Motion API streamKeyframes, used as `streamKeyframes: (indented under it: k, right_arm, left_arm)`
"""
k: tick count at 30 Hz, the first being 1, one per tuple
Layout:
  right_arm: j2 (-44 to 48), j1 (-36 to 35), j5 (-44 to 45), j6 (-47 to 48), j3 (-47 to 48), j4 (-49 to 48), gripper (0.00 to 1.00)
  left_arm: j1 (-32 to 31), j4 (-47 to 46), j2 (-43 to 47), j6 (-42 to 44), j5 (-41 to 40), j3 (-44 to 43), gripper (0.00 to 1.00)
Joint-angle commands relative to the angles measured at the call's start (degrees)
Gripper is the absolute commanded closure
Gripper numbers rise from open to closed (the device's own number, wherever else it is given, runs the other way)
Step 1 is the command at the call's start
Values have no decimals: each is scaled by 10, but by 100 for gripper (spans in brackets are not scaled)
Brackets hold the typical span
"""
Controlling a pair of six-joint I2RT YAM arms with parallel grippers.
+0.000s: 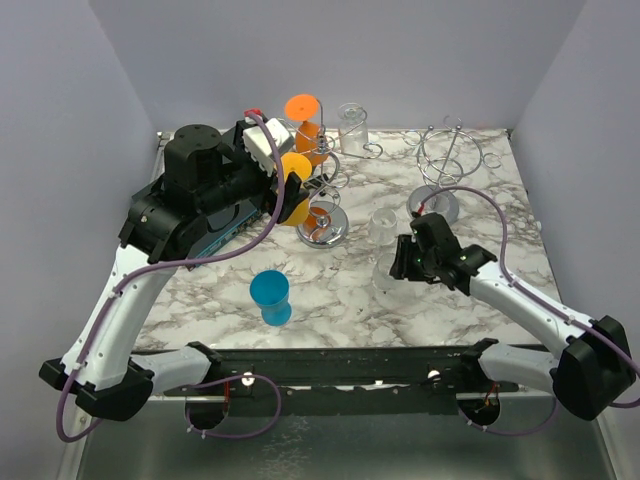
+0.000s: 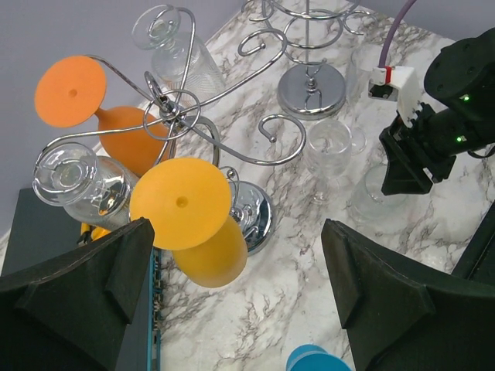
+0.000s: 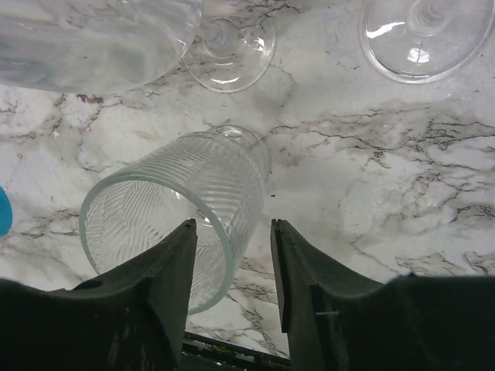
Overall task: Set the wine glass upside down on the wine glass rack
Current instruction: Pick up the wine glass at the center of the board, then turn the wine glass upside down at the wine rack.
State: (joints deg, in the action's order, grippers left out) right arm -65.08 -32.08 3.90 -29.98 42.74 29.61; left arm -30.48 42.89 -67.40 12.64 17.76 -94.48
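Marble table (image 1: pixel 340 300) | ribbed glass (image 3: pixel 178 201) rim behind right fingers (image 3: pixel 155 309) | blue cup (image 2: pixel 313 360) cropped

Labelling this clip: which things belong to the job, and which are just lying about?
Job: ribbed glass, right gripper, empty rack, loaded rack (which rack is unclear).
Lying about: blue glass, smooth clear glass, yellow glass, orange glass.

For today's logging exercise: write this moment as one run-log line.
left gripper: open, by rack | right gripper: at ribbed glass, grip unclear
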Motion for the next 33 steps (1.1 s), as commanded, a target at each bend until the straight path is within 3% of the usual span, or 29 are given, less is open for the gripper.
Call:
streamKeyframes:
  k: [1,4,7,8,20,27,33]
  right_arm:
    - [-21,-2,-2,5,13,26,56]
    - [-22,-2,1,9,18,24,71]
    - [-17,-2,6,13,33,40,96]
    - [-11,-1,6,16,37,48,100]
    - [123,-2,-121,68,188,89,100]
    - [95,-2,-122,80,322,0,100]
    - [54,-2,-141,80,365,-104,100]
  left_arm:
    - [2,3,3,-9,20,9,1]
    - [2,4,1,-10,22,5,1]
    - [1,4,1,-6,26,3,1]
    - [2,4,0,-5,28,3,1]
    - [2,8,-10,-24,45,-13,1]
    - [2,11,-36,-81,67,-57,1]
    - [2,18,-48,-97,114,-67,1]
